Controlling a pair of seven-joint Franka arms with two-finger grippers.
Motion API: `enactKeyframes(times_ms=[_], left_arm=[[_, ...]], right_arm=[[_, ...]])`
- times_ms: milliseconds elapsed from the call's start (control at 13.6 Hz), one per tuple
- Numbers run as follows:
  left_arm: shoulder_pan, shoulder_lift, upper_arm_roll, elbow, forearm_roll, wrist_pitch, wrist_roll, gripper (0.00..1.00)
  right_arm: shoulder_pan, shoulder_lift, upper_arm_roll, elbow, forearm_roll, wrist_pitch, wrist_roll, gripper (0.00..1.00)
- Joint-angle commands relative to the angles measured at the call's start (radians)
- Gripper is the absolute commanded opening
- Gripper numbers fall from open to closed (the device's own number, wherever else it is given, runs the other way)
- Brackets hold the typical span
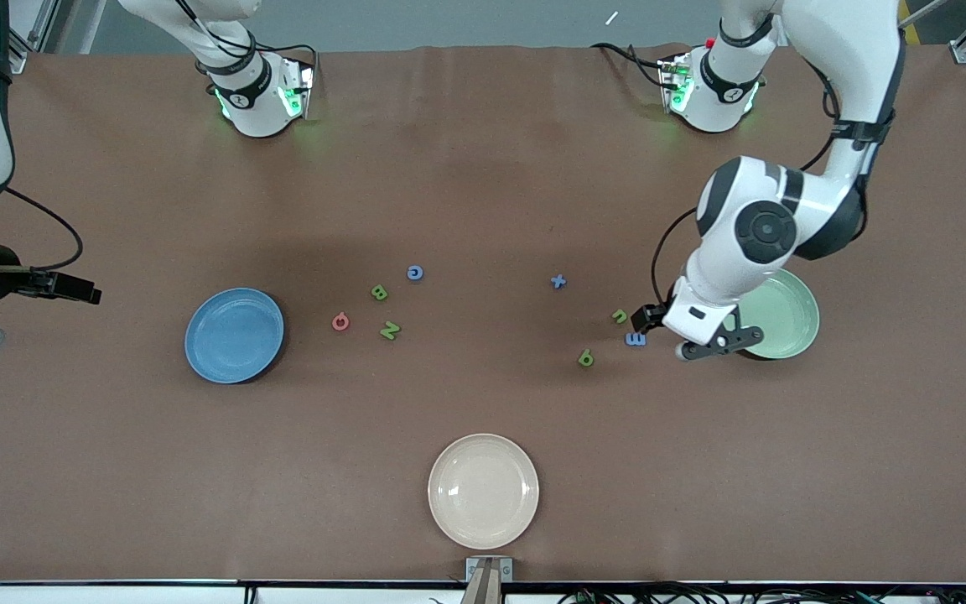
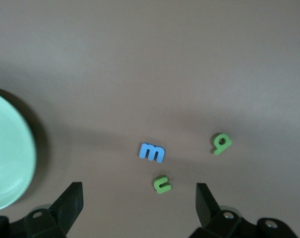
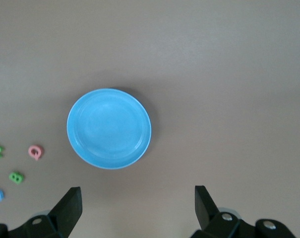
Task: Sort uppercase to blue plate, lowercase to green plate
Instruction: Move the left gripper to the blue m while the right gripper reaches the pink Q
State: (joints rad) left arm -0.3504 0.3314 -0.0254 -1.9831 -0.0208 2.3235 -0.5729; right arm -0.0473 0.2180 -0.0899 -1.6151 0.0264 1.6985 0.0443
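Note:
The uppercase letters lie together mid-table: pink Q (image 1: 340, 321), green B (image 1: 379, 292), green N (image 1: 390, 330), blue O (image 1: 415, 273). The blue plate (image 1: 234, 335) sits beside them toward the right arm's end and is empty. The lowercase letters lie near the green plate (image 1: 785, 315): blue x (image 1: 558, 282), green u (image 1: 620, 316), blue m (image 1: 635, 339), green q (image 1: 586, 358). My left gripper (image 1: 649, 319) hangs open just beside the u (image 2: 162, 184), with the m (image 2: 151, 152) and q (image 2: 221, 143) close by. My right gripper (image 1: 85, 292) is open and empty, up beside the blue plate (image 3: 109, 128).
A cream plate (image 1: 483, 490) sits near the table's front edge, nearer to the front camera than all the letters. The left arm's wrist and gripper cover part of the green plate. The arm bases (image 1: 261, 96) stand along the table's back edge.

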Motion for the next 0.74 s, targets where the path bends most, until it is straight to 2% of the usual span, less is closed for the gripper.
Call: enactKeyframes(times_ms=[0,147,442,663], left_arm=[[-0.021,0.046,0.007,-0.055,0.004,0.097,0.008,1.0],[-0.025,0.096,0.007,-0.056,0.007,0.152,0.03,1.0],[-0.012,0.158,0.007,-0.037,0.015,0.169,0.195,1.0],[-0.012,0.233,0.007,0.033,0.015,0.171,0.203,1.0]], right_arm=[[0.009,-0.028,0.01,-0.127,0.027,0.113,0.139,1.0],[0.056,-0.038,0.012,-0.201,0.029,0.183,0.285,1.0],[0.147,-0.118,0.013,-0.388,0.052,0.312,0.42,1.0],[0.246,-0.112,0.013,-0.428,0.052,0.404,0.528,1.0]])
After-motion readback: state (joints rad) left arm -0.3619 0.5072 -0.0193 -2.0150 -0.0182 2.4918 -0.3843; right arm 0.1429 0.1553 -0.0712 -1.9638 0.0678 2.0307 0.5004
